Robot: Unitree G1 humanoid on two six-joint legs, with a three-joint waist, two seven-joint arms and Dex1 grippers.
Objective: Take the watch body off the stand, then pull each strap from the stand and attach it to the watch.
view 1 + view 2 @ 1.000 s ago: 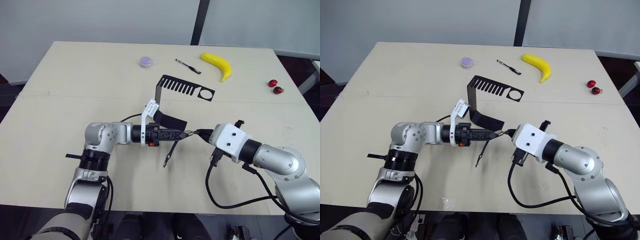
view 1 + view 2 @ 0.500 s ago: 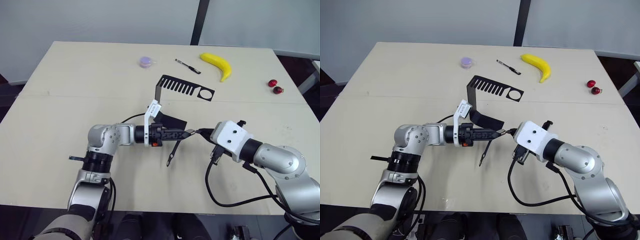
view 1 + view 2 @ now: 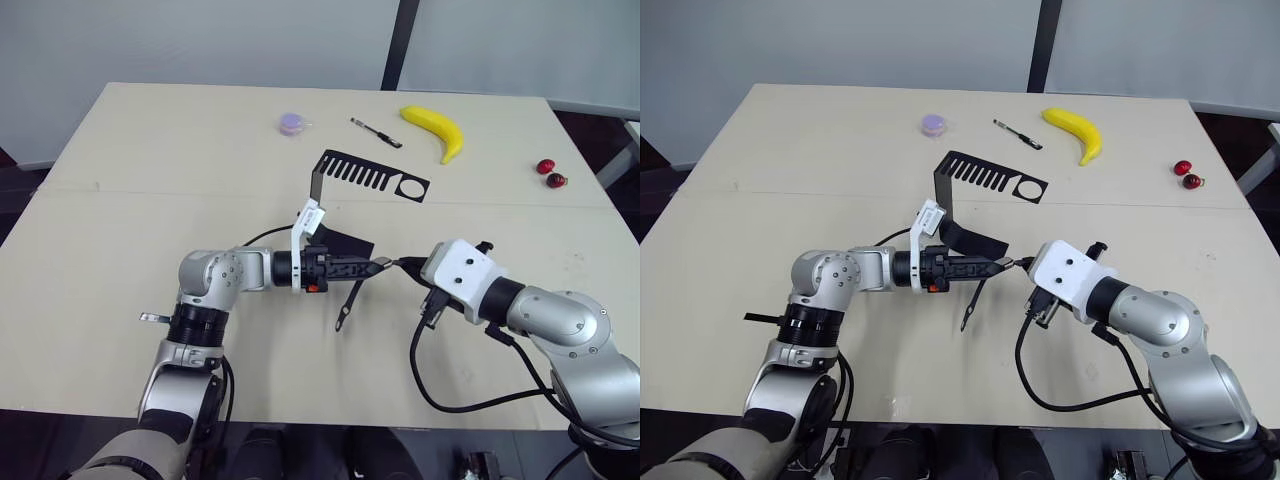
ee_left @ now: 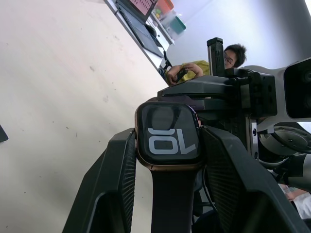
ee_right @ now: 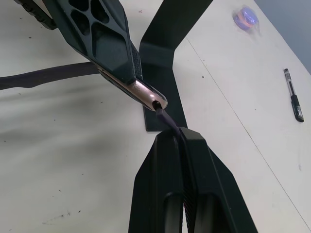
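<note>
The left hand [image 3: 372, 267] is seen at the near middle of the pale wooden tabletop [image 3: 120, 200], its two black fingers clamped on the sides of the small rounded-square watch body [image 4: 168, 135], whose coppery-grey rim and black screen with white digits show in the left wrist view. One slim dark strap [image 3: 346, 303] is already fixed to the case and hangs down toward the tabletop, beneath the hand.

Just to the right, the right hand [image 3: 404, 266] is pressed shut on the second slim dark-purple strap [image 5: 167, 118], whose free end is held at the open slot in the edge of the case. From this, the step in hand is judged to be the attaching of the second strap; whether the end is seated cannot be told.

The black bent sheet-metal stand [image 3: 370, 180], with its comb-like slots and round hole, is left bare just beyond the two hands.

The next move is judged to call for the strap end to be kept square to the slot and pushed straight along it, while the case is held steady by the left hand. A skewed entry could jam the strap or twist the case out of the grip.
</note>
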